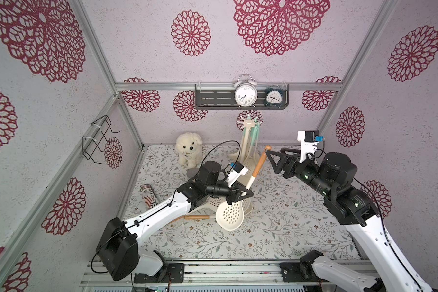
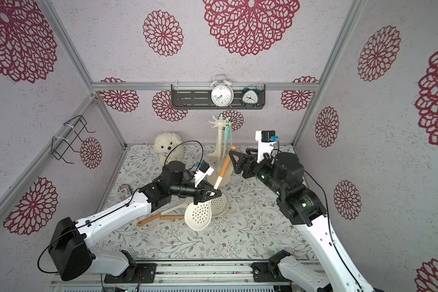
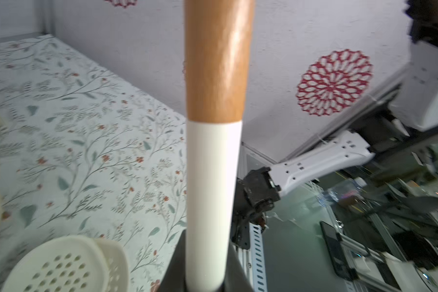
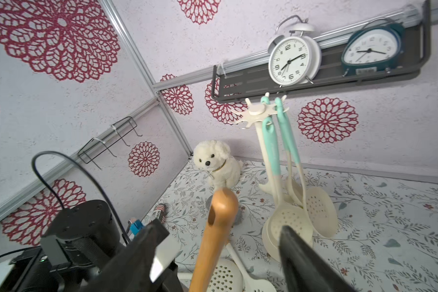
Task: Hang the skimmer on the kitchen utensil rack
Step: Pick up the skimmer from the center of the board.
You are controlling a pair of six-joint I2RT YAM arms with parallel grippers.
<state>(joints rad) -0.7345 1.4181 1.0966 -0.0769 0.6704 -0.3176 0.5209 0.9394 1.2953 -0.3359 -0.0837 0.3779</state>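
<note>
**A:** Where is the skimmer (image 1: 229,215) now?

**B:** Around the middle of the desk (image 1: 288,227). The left jaws are clenched on the white part of its handle, just below the wooden grip. The holed bowl hangs low on the near side, and the wooden end points up and away to the far right. I can't tell whether the bowl's rim touches the desk.

**A:** Why is it tilted like that?

**B:** My guess is a handover. The tilt offers the wooden end, with its hanging hole, to the right arm (image 1: 364,240). The right jaws stand wide apart, one on each side of that end, grasping nothing. A low grip by the left arm (image 1: 157,217) leaves the top free for a hook.

**A:** And the rack (image 1: 245,142)?

**B:** It stands upright on its round base at the far edge of the desk, just beyond the wooden tip. Its crown of hooks sits well above the handle end, so I'd expect a lift to be needed.

**A:** What are the counts?

**B:**
- **Skimmers:**
  - One is held.
  - Two teal-handled ones (image 4: 272,151) hang on the rack.
  - At least two more (image 2: 172,216) lie on the desk under the left arm. Their bowls overlap, so I can't be sure of that number.
- **Clocks:** two, a white one (image 1: 244,95) and a blue one (image 1: 273,97), both on the single grey shelf (image 1: 213,98).
- **Single items:** a plush dog (image 1: 189,150), a striped can (image 1: 147,196) and a wire rack (image 1: 96,139) on the left wall.
</note>
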